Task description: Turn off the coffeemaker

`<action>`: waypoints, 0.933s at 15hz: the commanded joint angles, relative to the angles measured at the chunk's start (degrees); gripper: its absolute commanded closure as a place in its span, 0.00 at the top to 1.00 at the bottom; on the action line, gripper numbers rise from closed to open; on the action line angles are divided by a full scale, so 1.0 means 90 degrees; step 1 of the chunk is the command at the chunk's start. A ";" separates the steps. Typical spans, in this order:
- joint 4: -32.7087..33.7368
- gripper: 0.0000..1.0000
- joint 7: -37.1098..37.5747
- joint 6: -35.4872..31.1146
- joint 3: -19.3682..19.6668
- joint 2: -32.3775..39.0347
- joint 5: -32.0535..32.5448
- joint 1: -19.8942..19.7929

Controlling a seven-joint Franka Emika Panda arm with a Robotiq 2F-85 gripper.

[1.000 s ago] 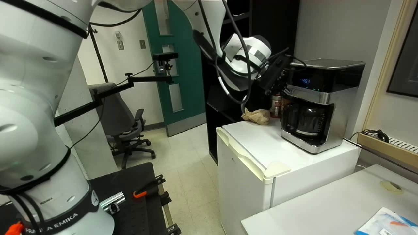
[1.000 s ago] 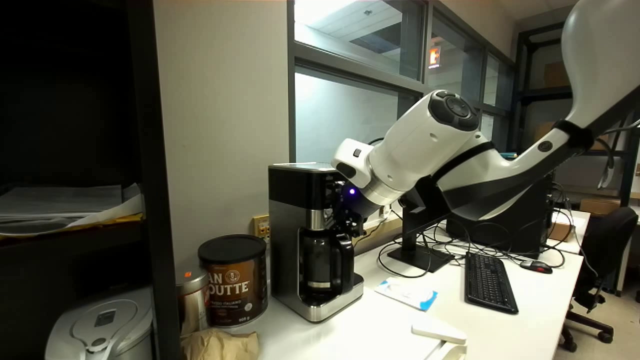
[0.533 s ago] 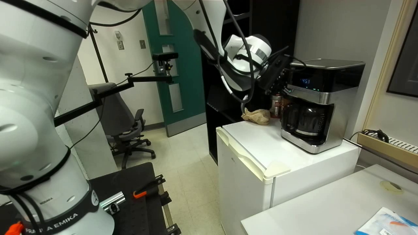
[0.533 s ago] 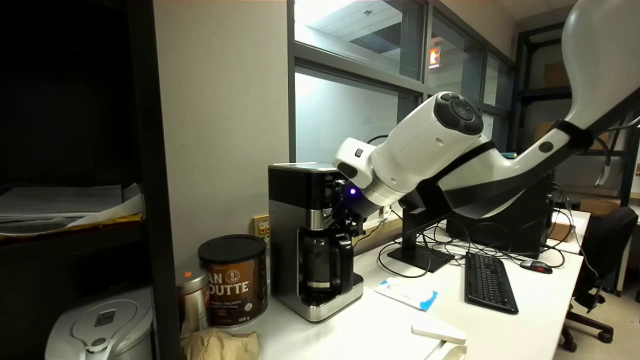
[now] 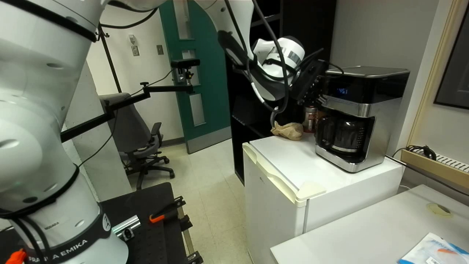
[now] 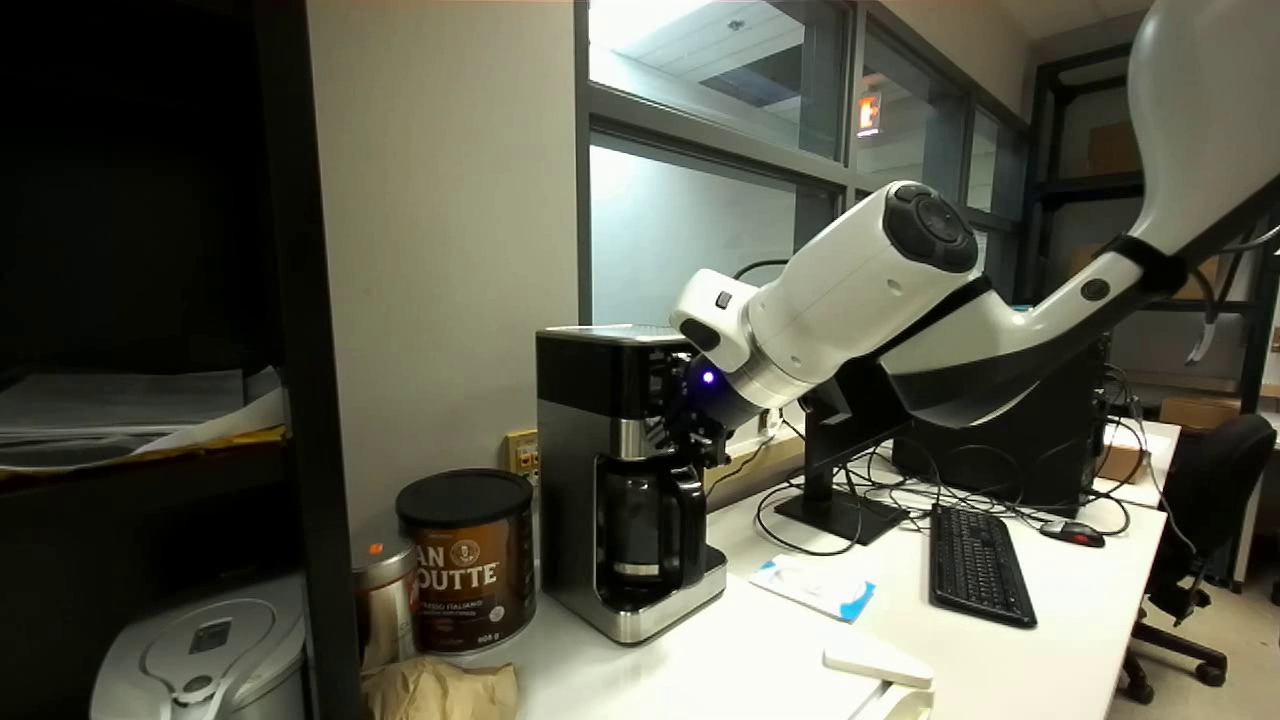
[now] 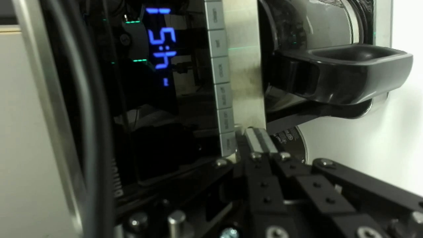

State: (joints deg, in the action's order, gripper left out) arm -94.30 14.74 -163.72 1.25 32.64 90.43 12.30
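Note:
The coffeemaker stands upright on a white fridge in both exterior views (image 5: 383,128) (image 6: 580,490), its dark glass carafe (image 5: 346,135) inside. Its blue display reads 4:51. The wrist view is turned sideways and shows the black panel (image 7: 185,105), a row of grey buttons (image 7: 222,96) and the silver band (image 7: 246,82). Green marks also show on the panel there; they may be reflections. My gripper (image 7: 260,140) is shut and empty, its fingertips in front of the band beside the end button. I cannot tell whether they touch. In both exterior views the gripper (image 5: 321,101) is at the machine's front.
The white mini-fridge (image 5: 271,205) bears the machine. A coffee can (image 6: 465,590), metal tin (image 6: 388,610) and brown paper bag (image 5: 288,131) stand beside it. A white desk (image 5: 366,234) adjoins, with a packet (image 5: 432,249). A dark shelf (image 6: 310,400) stands nearby.
My gripper and wrist have moved slightly up. Small green lights below the display in an exterior view no longer show there.

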 commanded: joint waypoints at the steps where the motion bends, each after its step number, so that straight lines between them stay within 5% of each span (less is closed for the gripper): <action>1: -0.0004 0.00 0.0114 -0.0156 0.0033 -0.0101 0.0144 -0.0045; 14: -0.1468 0.00 0.0032 -0.1215 -0.0001 -0.1190 0.0149 -0.0112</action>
State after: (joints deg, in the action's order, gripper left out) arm -103.84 14.77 -173.09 1.20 25.24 90.55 11.46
